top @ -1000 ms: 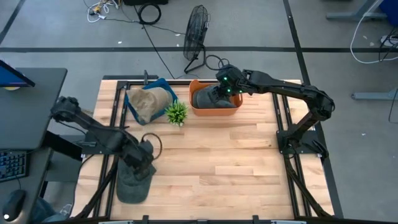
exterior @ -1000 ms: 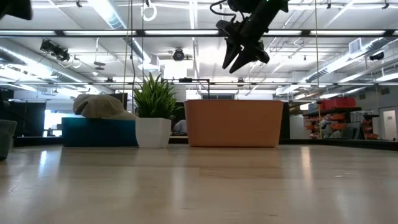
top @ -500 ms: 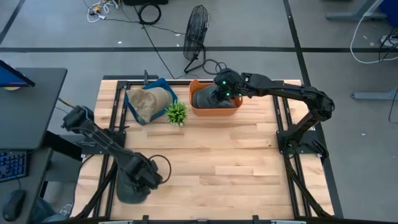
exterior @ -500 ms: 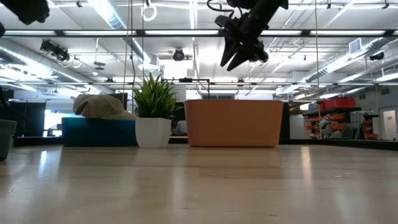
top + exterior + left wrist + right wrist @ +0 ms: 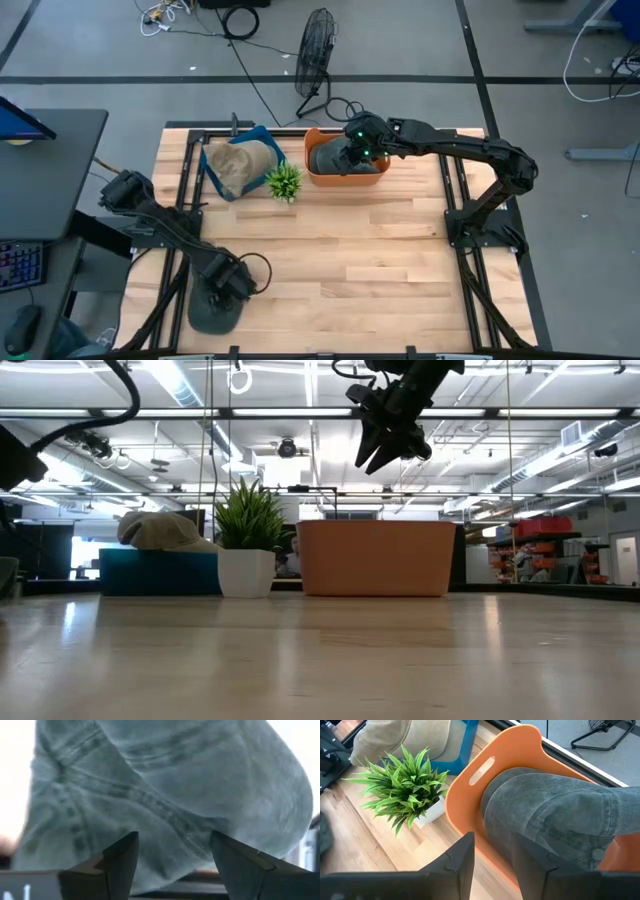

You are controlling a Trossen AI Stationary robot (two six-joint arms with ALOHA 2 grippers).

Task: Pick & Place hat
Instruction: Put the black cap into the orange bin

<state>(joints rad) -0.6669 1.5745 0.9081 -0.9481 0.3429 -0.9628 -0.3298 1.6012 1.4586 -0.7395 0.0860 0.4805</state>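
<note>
hat, near left: a grey-green denim hat point(image 5: 213, 305) lies on the wooden table point(image 5: 380, 250) at its near left corner, crown up, apart from everything else.
left gripper: the left gripper point(image 5: 172, 857) is low over this hat, fingers spread with the crown between them and nothing clamped; it looks set for a grasp not yet made.
step: judged from this, the pick of the near hat is in hand, and closing on the cloth comes next.
risk: soft fabric may bunch or slip, so the fingers likely need a fold of crown, not the flat brim.
plant: a small potted plant point(image 5: 284, 181) stands farther back, between the two bins, just beside the orange one.
blue bin, far left: a blue bin point(image 5: 222, 160) holds a tan hat point(image 5: 240, 165), which rises above its rim.
orange bin, far centre: an orange bin point(image 5: 510, 750) holds a dark grey hat point(image 5: 555, 820) that fills it, brim lapping toward the wall.
right gripper: the right gripper point(image 5: 385, 450) hangs well above the orange bin, fingers parted and empty, clear of the hat below.
</note>
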